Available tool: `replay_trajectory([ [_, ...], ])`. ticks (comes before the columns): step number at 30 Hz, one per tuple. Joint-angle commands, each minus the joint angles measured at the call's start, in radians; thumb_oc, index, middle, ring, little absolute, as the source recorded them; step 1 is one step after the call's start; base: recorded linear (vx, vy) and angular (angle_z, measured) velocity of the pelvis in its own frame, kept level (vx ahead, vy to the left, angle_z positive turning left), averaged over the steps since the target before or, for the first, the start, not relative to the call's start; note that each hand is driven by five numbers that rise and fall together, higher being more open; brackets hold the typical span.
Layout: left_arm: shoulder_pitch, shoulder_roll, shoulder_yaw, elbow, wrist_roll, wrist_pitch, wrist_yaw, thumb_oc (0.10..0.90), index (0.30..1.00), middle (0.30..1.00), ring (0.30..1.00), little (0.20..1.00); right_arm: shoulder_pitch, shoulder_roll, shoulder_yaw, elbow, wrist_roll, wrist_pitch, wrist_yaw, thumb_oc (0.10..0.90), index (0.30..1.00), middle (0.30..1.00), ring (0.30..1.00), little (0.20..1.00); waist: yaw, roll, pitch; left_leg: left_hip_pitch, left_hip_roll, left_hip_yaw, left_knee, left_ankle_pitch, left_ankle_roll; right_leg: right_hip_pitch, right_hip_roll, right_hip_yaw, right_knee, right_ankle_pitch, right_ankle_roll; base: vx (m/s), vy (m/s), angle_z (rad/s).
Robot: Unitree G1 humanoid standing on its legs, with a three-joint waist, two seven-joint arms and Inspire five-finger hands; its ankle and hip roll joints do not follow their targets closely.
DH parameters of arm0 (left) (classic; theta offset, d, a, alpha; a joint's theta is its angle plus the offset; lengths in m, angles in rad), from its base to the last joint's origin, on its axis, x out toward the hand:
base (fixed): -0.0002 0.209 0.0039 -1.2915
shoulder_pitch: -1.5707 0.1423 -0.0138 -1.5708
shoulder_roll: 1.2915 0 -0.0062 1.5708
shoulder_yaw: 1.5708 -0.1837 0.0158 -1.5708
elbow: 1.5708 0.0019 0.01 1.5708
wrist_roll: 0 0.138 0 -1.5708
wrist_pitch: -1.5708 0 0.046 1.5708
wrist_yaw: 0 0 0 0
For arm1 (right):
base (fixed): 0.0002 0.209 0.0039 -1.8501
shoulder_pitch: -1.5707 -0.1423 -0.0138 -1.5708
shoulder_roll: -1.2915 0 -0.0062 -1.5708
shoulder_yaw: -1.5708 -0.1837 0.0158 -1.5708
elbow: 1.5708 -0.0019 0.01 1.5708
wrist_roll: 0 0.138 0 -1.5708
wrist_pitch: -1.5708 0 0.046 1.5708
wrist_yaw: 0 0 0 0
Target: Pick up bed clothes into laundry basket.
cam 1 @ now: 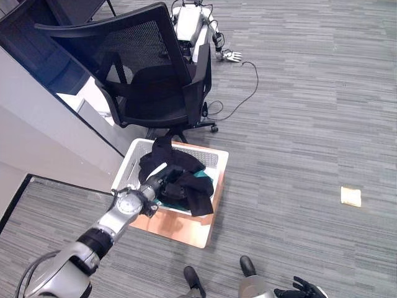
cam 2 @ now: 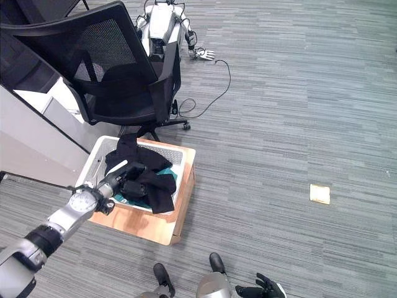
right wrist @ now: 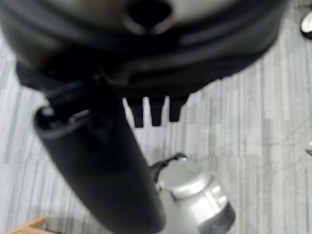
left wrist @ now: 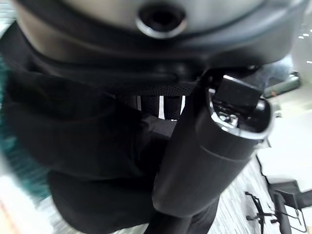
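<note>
A white laundry basket [cam 1: 214, 154] stands on a wooden board [cam 1: 180, 227] on the carpet. A heap of black clothes [cam 1: 186, 162] lies in it over a teal cloth [cam 1: 202, 176], and one black piece hangs over the near rim. My left hand [cam 1: 162, 180] reaches in from the lower left and rests on the black heap. In the left wrist view its fingers [left wrist: 161, 105] are closed on the dark cloth [left wrist: 73, 146]. My right hand [cam 1: 304, 289] hangs low by my side, its fingers relaxed, over bare carpet [right wrist: 253, 122].
A black mesh office chair [cam 1: 149, 81] stands right behind the basket. A white furniture panel [cam 1: 37, 124] runs along the left. Another robot [cam 1: 192, 25] lies on the floor beyond the chair, beside a cable. A yellow pad [cam 1: 350, 196] lies on the carpet to the right.
</note>
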Motion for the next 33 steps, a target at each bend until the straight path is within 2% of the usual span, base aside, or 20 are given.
replay_trajectory([
  [1,-0.209,0.002,0.06,0.019,-0.004,-0.081,0.023,0.4,0.3,0.3,0.3,0.3,0.032,-0.061,-0.002,-0.033,-0.011,-0.017,-0.026,0.8,0.9,0.9,0.9,0.9,-0.007,0.019,-0.017,0.086,0.034,0.012,0.005,-0.102,-0.049,-0.04,0.006,-0.004,0.006,0.012,0.028,0.0,0.0,0.0],
  [9,-0.294,0.015,0.001,0.032,0.017,-0.084,0.01,0.4,0.3,0.3,0.3,0.3,0.045,-0.054,-0.014,-0.052,0.006,-0.026,-0.032,0.8,0.9,0.9,0.9,0.9,-0.033,0.04,-0.007,0.09,0.034,0.025,0.005,-0.103,-0.051,-0.047,0.007,0.01,0.006,0.013,0.031,0.01,-0.004,-0.07],
  [17,-0.263,0.042,0.003,0.132,0.093,-0.072,-0.005,0.4,0.3,0.3,0.3,0.3,0.053,-0.064,-0.045,-0.04,0.018,-0.03,-0.038,0.8,0.9,0.9,0.9,0.9,-0.048,0.049,0.012,0.088,0.034,0.037,0.005,-0.102,-0.053,-0.052,0.009,0.016,0.006,0.016,0.031,0.0,0.0,-0.01],
  [25,-0.237,0.06,0.05,0.247,0.138,-0.064,-0.003,0.4,0.3,0.3,0.3,0.3,0.068,-0.073,-0.059,-0.018,0.018,-0.031,-0.033,0.8,0.9,0.9,0.9,0.9,-0.046,0.041,0.015,0.084,0.037,0.034,0.005,-0.102,-0.055,-0.051,0.012,0.01,0.004,0.016,0.029,0.0,0.0,0.0],
  [33,-0.289,0.114,0.093,0.439,0.235,-0.058,0.024,0.4,0.3,0.3,0.3,0.3,0.056,-0.088,-0.04,-0.062,0.023,-0.041,-0.019,0.8,0.9,0.9,0.9,0.9,-0.046,0.025,0.02,0.073,0.043,0.035,0.005,-0.099,-0.06,-0.063,0.017,0.007,0.003,0.02,0.027,0.0,0.0,0.0],
])
